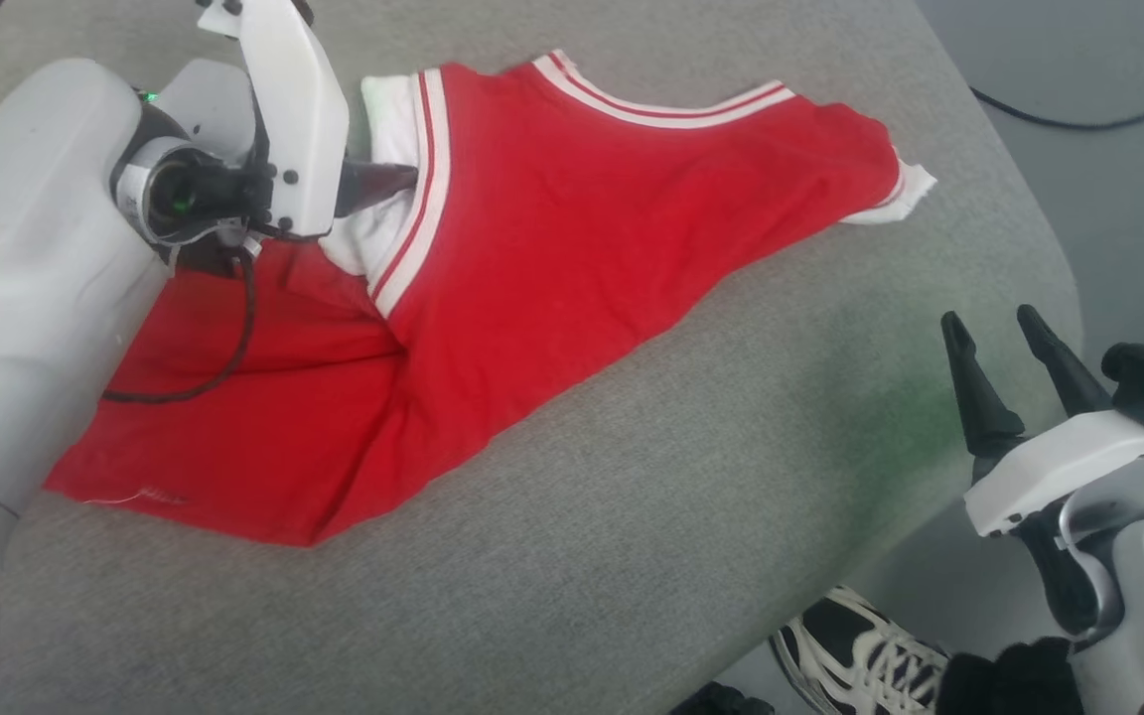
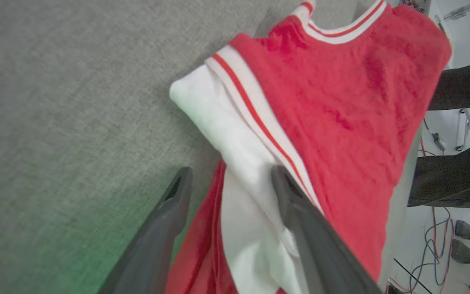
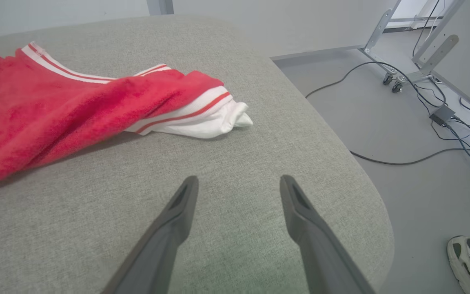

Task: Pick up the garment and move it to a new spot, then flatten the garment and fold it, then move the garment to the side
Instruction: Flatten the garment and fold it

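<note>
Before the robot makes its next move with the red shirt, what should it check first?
1. Left gripper open: ok.
2. White sleeve between its fingers: ok.
3. Fingers low enough to pinch the sleeve: cannot tell.
4. Right gripper open, over bare grey cushion, clear of the garment: ok.
5. Garment lying flat: not ok, it is folded over and creased.
</note>
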Motion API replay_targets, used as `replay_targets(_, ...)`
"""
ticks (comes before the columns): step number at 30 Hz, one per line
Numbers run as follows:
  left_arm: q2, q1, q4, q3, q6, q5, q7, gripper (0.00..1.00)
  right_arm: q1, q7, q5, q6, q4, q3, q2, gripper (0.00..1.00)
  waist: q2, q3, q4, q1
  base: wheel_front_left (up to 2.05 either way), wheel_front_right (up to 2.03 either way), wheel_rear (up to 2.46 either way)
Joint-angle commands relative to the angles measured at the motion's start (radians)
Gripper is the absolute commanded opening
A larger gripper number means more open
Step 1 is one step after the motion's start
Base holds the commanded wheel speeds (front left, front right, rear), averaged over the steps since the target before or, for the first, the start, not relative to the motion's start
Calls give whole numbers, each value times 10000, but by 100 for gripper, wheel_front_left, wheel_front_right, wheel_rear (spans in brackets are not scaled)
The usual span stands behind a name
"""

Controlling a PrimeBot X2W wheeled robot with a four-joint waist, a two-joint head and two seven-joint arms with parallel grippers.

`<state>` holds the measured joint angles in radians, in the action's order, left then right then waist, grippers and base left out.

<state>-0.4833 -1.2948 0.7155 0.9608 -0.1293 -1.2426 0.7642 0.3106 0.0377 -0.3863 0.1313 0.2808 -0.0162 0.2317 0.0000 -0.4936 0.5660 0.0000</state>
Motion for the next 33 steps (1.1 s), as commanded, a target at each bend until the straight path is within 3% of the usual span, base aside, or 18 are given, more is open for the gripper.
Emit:
replay_targets(1,-21,-151,53,156,-16,145,31,100,86,106,-29,-10,52,-61,-66,100,0,-159,180,0,0,0,0)
replay_targets(2,-16,-117,77,285,-16,180,61,100,120,141,-25,-10,78,-97,-82,100,0,-173,203,0,0,0,0)
replay_targets(3,-16,-88,90,387,-16,198,42,80,158,177,-33,-10,97,-135,-100,100,0,-185,217,0,0,0,0)
replay_targets(5,25,-40,150,427,-16,52,-96,14,206,196,-44,-10,146,-164,-113,100,0,-200,199,0,0,0,0)
replay_targets(6,47,-52,168,408,-16,-22,-196,0,209,220,-46,-10,161,-171,-119,100,0,-187,159,0,0,0,0)
replay_targets(16,-203,-381,-66,98,-16,-520,-1785,0,58,-6,173,-12,-72,248,290,100,0,568,-1228,0,0,0,0)
replay_targets(24,-1230,352,564,118,-16,-604,-2895,0,-90,-617,299,-12,-683,448,633,100,0,1141,-2498,0,0,0,0)
replay_targets(27,-1713,723,966,314,-16,-312,-3287,0,-212,-879,359,-10,-948,505,694,100,0,1239,-2827,0,0,0,0)
replay_targets(33,-2125,1124,1719,625,-16,82,-3926,0,-449,-1256,439,-10,-1373,664,763,100,0,1318,-3199,0,0,0,0)
